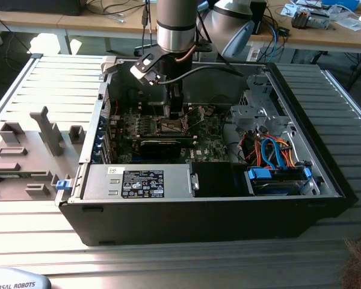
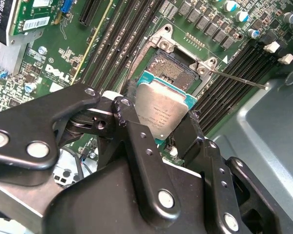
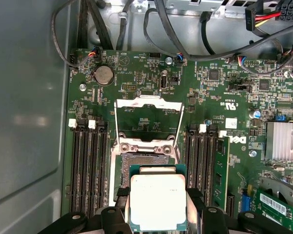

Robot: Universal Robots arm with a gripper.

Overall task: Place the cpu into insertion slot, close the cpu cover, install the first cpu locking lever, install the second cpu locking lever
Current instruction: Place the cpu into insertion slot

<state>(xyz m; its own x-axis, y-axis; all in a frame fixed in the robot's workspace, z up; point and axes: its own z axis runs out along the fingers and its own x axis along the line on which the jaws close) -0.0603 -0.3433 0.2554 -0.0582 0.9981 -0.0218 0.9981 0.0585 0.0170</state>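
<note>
Jaws of the gripper clench the cpu by opposite edges, over the open socket near the middle of the motherboard; the cpu cover stands swung open at the socket's edge.

open computer case | power supply | coin battery | heatsink

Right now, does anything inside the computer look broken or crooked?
Nothing stands out. The pincer holds the cpu straight, near the bare socket, and the cpu cover is flipped open, not bent.
</note>
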